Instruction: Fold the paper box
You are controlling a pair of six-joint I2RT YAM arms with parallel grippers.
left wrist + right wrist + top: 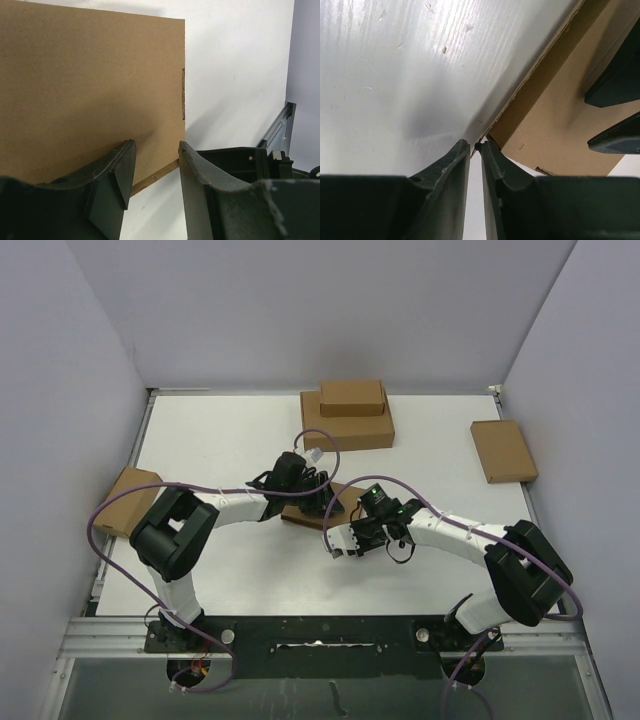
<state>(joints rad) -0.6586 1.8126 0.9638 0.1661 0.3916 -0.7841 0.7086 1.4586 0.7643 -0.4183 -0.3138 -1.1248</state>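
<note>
Above a corner of the paper box (90,90), seen from my left wrist, my left gripper (156,146) stands partly open with nothing in its hold. One finger (112,182) lies over the brown cardboard panel and the other over the white table (235,75). The panel's edge runs through the gap between them. Whether either finger touches the cardboard I cannot tell. A short dark slit (183,95) marks the panel near its right-hand edge. From my right wrist, my right gripper (475,145) is all but closed, only a thin gap between its fingers. Its tips stand around the near corner of the box, where a flap's edge runs away up and to the right along the table, the flat panel beside it. The two fingers of my left gripper show at the right edge of that view, apart, over the same panel. From the top camera, the box (303,516) lies near the middle of the table, largely hidden beneath both grippers. They meet over it, the left arm (230,505) reaching in from the left and the right arm (450,530) from the right. At the far edge sits a wide brown box (347,428) with a smaller box (352,397) stacked on it. A third box (503,450) lies at the right edge and a fourth box (128,498) at the left edge.
</note>
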